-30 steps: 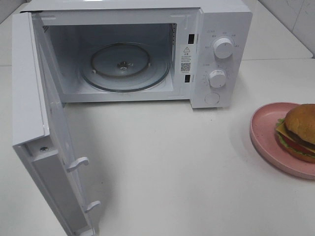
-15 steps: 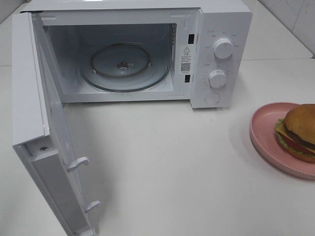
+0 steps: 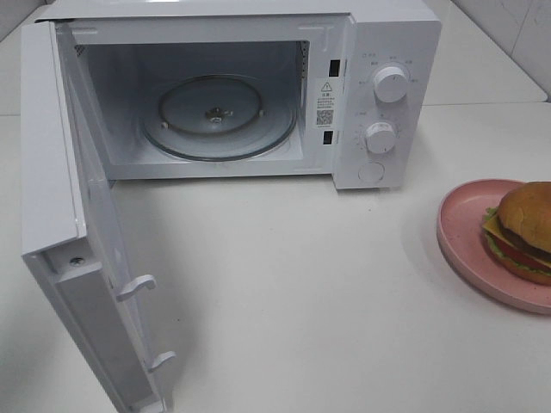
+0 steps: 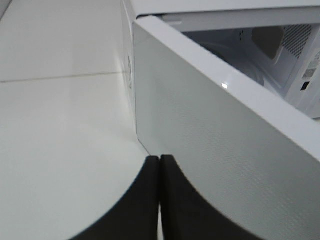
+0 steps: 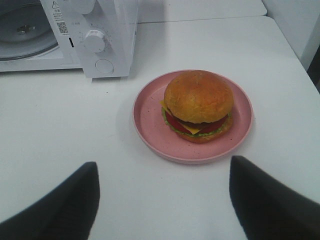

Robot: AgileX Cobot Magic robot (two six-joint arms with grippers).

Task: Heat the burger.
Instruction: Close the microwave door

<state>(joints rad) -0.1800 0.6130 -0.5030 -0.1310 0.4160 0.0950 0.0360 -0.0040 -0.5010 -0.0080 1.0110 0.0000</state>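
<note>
Burger (image 5: 198,104) on the pink plate (image 5: 150,115), straight ahead of the spread right gripper (image 5: 162,200).
One burger, one plate, one microwave (image 3: 392,52) with its door (image 3: 52,138) wide open and well apart; right arm nearer, jaws released around nothing; left gripper (image 4: 160,200) clenched, empty, beside the door.

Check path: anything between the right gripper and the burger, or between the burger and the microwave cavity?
Nothing visible. The right gripper is open with bare table between it and the burger on its pink plate. The microwave door is open, turntable bare.
</note>
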